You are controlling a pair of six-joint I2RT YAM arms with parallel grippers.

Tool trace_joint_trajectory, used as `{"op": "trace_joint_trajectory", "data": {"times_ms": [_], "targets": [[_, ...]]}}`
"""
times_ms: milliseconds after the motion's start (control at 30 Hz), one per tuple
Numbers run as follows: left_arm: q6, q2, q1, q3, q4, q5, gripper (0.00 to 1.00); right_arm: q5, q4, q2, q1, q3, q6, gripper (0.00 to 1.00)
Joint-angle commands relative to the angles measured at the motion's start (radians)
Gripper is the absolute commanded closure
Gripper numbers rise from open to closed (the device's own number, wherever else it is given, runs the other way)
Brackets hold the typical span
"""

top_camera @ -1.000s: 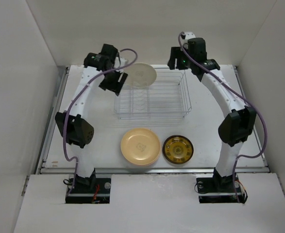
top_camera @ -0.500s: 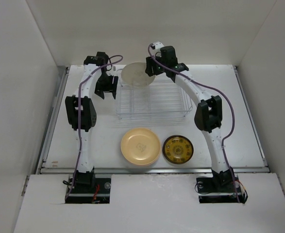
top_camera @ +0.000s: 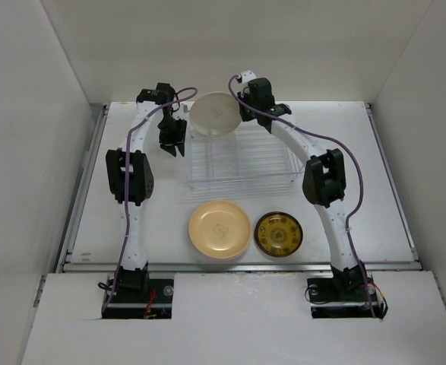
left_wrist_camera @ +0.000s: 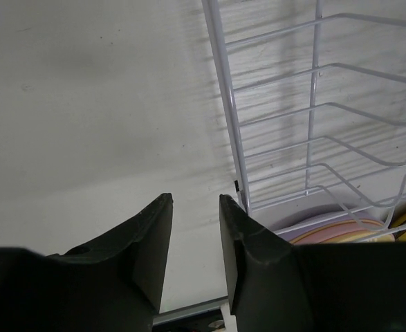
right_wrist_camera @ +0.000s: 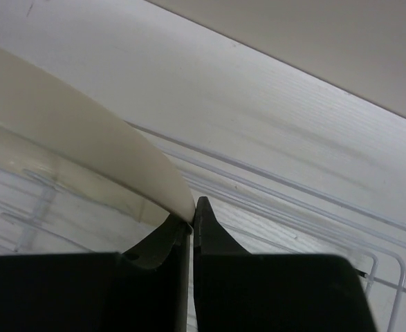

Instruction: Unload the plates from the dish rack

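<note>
Left arm stood up from its base, forearm arched toward the far side, wrist bent down. Left gripper (top_camera: 173, 141) (left_wrist_camera: 194, 207) hung just off the rack's (top_camera: 241, 161) (left_wrist_camera: 313, 131) left far corner. Its fingers stood narrowly apart with nothing between them.

Rack lay on the table (top_camera: 382, 190), long axis left to right. Cream plate (top_camera: 213, 114) (right_wrist_camera: 85, 138) stood on edge at the rack's far side, tilted, its face toward the near side.

Right gripper (top_camera: 245, 114) (right_wrist_camera: 191, 216) was clamped on that plate's right rim. Right arm arched up from its base and leaned left over the rack's right end.

In front of the rack, yellow plate (top_camera: 219, 228) lay flat, centre mark too small to read. Amber plate (top_camera: 278, 233) lay flat just right of it.
</note>
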Motion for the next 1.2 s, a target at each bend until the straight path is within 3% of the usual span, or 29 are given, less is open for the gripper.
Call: {"op": "trace_joint_trajectory", "data": {"times_ms": [0,67,200,300,333,500,700,867,1000,1133,1167], "targets": [[-0.018,-0.002,-0.024,0.0,-0.003,0.056,0.7,0.018,0.079,-0.063,0.029,-0.006,0.029,1.0],[-0.018,-0.013,-0.024,0.0,0.006,0.046,0.74,0.041,0.1,-0.106,0.04,-0.052,0.018,1.0],[-0.027,-0.022,-0.024,0.0,0.006,-0.02,0.74,0.091,0.145,-0.177,0.051,-0.111,0.009,1.0],[-0.038,-0.06,-0.024,0.011,0.017,-0.089,0.67,0.16,0.154,-0.218,0.06,-0.12,0.009,1.0],[-0.038,-0.072,-0.024,0.024,0.026,-0.127,0.58,0.177,0.165,-0.229,0.072,-0.12,0.009,1.0],[-0.027,-0.167,-0.024,0.034,0.063,-0.172,0.4,0.34,0.234,-0.321,0.106,-0.181,0.009,1.0],[-0.016,-0.187,-0.052,0.021,0.042,-0.106,0.35,0.421,0.243,-0.335,0.115,-0.191,0.018,1.0],[-0.007,-0.085,-0.072,-0.002,-0.011,-0.094,0.37,0.421,0.252,-0.29,0.115,-0.169,0.018,1.0],[-0.007,0.009,-0.081,0.043,-0.051,-0.146,0.45,0.421,0.252,-0.263,0.115,-0.178,-0.033,1.0],[-0.03,0.035,-0.081,0.044,-0.06,-0.166,0.79,0.4,0.252,-0.241,0.115,-0.206,-0.045,1.0],[-0.039,0.035,-0.081,0.044,-0.06,-0.151,0.96,0.4,0.267,-0.241,0.115,-0.216,-0.045,1.0]]}}
